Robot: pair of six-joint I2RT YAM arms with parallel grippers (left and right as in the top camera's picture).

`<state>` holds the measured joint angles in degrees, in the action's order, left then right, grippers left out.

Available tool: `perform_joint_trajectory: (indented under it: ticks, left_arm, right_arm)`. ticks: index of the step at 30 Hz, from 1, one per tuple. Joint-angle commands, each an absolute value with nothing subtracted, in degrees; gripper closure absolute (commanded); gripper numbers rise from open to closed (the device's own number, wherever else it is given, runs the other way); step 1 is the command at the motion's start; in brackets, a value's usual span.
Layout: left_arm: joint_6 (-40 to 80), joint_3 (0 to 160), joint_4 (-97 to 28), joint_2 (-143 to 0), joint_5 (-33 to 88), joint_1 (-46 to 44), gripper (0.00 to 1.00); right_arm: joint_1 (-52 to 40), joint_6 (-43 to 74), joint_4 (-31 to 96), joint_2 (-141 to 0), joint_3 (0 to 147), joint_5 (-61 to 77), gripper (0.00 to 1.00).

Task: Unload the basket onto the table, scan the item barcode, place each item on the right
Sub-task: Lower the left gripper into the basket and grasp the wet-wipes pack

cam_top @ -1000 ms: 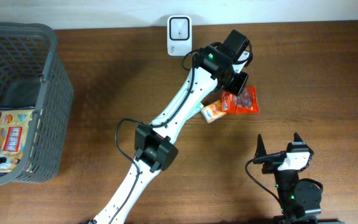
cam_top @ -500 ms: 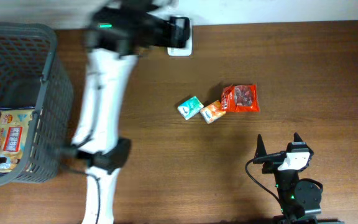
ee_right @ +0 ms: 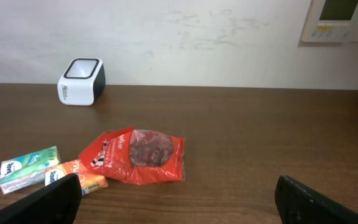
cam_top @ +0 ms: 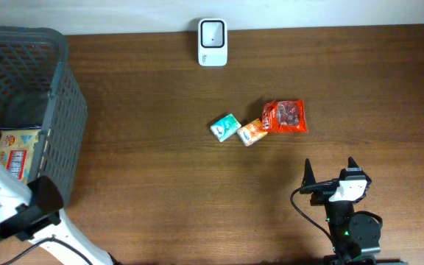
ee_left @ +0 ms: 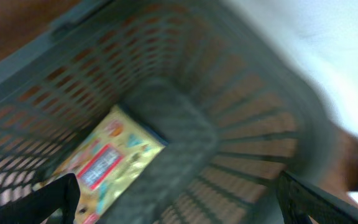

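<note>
The white barcode scanner [cam_top: 213,32] stands at the table's far edge, also in the right wrist view as the scanner [ee_right: 81,81]. A red snack packet [cam_top: 285,116], an orange packet [cam_top: 252,132] and a teal packet [cam_top: 226,126] lie together mid-table. A yellow packet [cam_top: 17,151] lies in the grey basket [cam_top: 68,110]. In the blurred left wrist view, my left gripper [ee_left: 179,202] hangs open over the basket's inside, above the yellow packet [ee_left: 107,162], holding nothing. My right gripper [cam_top: 330,168] rests open near the front edge, short of the red packet [ee_right: 135,154].
The left arm's white link [cam_top: 2,188] crosses the basket's front corner at the far left. A wall runs behind the table's far edge. Bare wood lies between the basket and the three packets.
The left arm has swung from the packets past the scanner to the basket at the far left, and its jaws have opened wide. The red packet stays on the table. The right arm is still.
</note>
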<state>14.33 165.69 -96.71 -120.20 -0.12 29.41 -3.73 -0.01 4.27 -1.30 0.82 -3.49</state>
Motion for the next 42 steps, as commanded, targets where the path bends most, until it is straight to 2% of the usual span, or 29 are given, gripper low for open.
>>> perform_joint_trajectory:
  ticks: [1, 5, 13, 18, 26, 28, 31, 32, 33, 35, 36, 38, 42]
  left_arm:
    - [11.8, 152.5, -96.7, -118.9, -3.6, 31.0, 0.01]
    - [15.1, 133.6, -95.2, -118.9, -14.1, 31.1, 0.01]
    - [12.9, 103.7, -77.9, -119.0, -17.9, 31.0, 0.01]
    - [10.9, 94.0, -68.3, -119.0, -23.2, 31.0, 0.01]
    - [9.3, 84.2, -58.8, -119.0, -23.1, 30.9, 0.01]
    - [9.3, 82.7, -56.3, -119.0, -22.1, 30.9, 0.11]
    - [9.3, 80.6, -51.7, -119.0, -21.8, 30.9, 0.17]
    - [9.3, 79.9, -50.5, -119.0, -21.8, 30.9, 0.23]
    - [9.3, 79.3, -49.7, -119.0, -21.6, 30.9, 0.32]
    - [9.3, 79.1, -49.6, -119.0, -18.8, 30.9, 0.59]
    - [9.3, 79.1, -49.4, -119.0, -17.6, 30.9, 0.67]
    - [9.3, 79.2, -48.9, -119.0, -17.1, 30.9, 0.99]
    - [9.3, 80.5, -48.9, -118.5, -10.8, 30.9, 1.00]
  right_arm:
    - [-3.4, 0.2, 4.4, -1.1, 0.3, -3.4, 0.01]
    - [-3.4, 0.2, 4.4, -1.1, 0.3, -3.4, 0.01]
    - [-3.4, 0.2, 4.4, -1.1, 0.3, -3.4, 0.01]
    - [-3.4, 0.2, 4.4, -1.1, 0.3, -3.4, 0.01]
    - [-3.4, 0.2, 4.4, -1.1, 0.3, -3.4, 0.01]
    - [-3.4, 0.2, 4.4, -1.1, 0.3, -3.4, 0.02]
    - [-3.4, 0.2, 4.4, -1.1, 0.3, -3.4, 0.01]
    - [-3.4, 0.2, 4.4, -1.1, 0.3, -3.4, 0.02]
    - [-3.4, 0.2, 4.4, -1.1, 0.3, -3.4, 0.01]
    - [-3.4, 0.2, 4.4, -1.1, 0.3, -3.4, 0.02]
    - [-3.4, 0.2, 4.4, -1.1, 0.3, -3.4, 0.02]
    - [-3.4, 0.2, 4.4, -1.1, 0.3, -3.4, 0.01]
    - [-3.4, 0.2, 4.4, -1.1, 0.3, -3.4, 0.01]
